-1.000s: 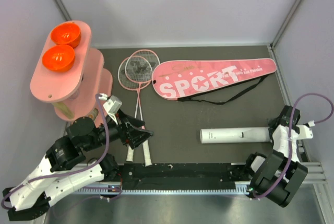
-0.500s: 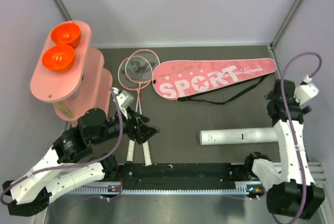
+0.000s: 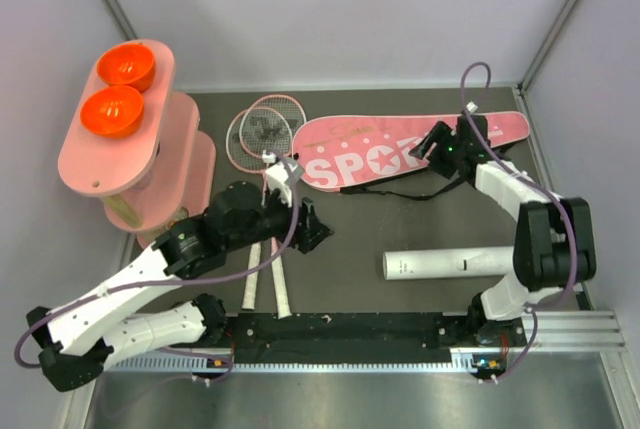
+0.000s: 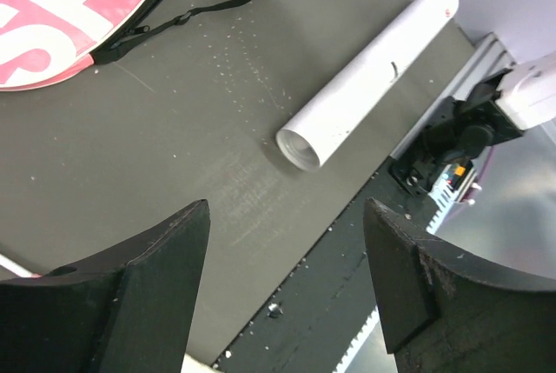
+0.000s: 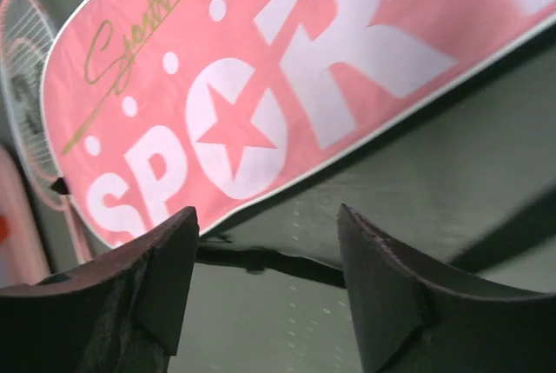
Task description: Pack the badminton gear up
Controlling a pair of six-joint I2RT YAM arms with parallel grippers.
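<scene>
Both grippers open, nothing held, gear lying on the tabletop [image 3: 360, 219].

The left gripper [image 3: 315, 234] hangs over bare tabletop just right of the racket handles, jaws spread wide and empty; its wrist view looks past them to the open end of the tube [image 3: 455, 261]. The tube lies flat at the right front, well apart from the bag [image 3: 500, 129]. The right gripper [image 3: 432, 144] hangs over the bag's near edge about midway along it, jaws also well apart with nothing between them; in its wrist view the black strap [image 5: 261, 260] lies on the tabletop beyond the gap. The bag lies flat at the back, "SPORT" face up. The two rackets [image 3: 262, 134] lie side by side left of the bag, heads overlapping and handles pointing toward the arms.
</scene>
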